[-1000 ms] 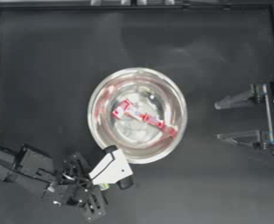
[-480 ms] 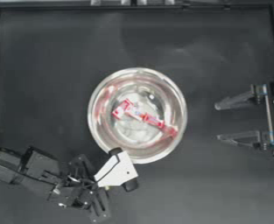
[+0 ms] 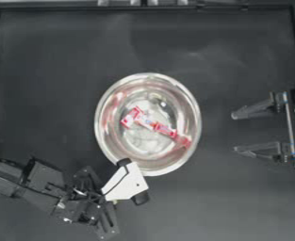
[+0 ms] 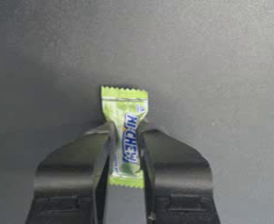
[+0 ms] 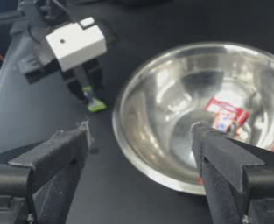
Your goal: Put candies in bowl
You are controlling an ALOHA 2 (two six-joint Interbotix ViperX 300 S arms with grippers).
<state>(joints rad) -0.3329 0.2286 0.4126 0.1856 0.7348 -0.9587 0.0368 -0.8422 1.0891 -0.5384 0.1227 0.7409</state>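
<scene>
Overhead, bowl (image 3: 109,141) sits mid-table holding red candies (image 3: 151,123); left gripper (image 3: 137,197) is down at its 6 o'clock, right gripper (image 3: 253,132) waits wide at 3. Left wrist: jaws pinch yellow-green candy (image 4: 126,140) thinly; it could slip. Right wrist: candy is still down at the table outside the rim, so early release misses.
</scene>
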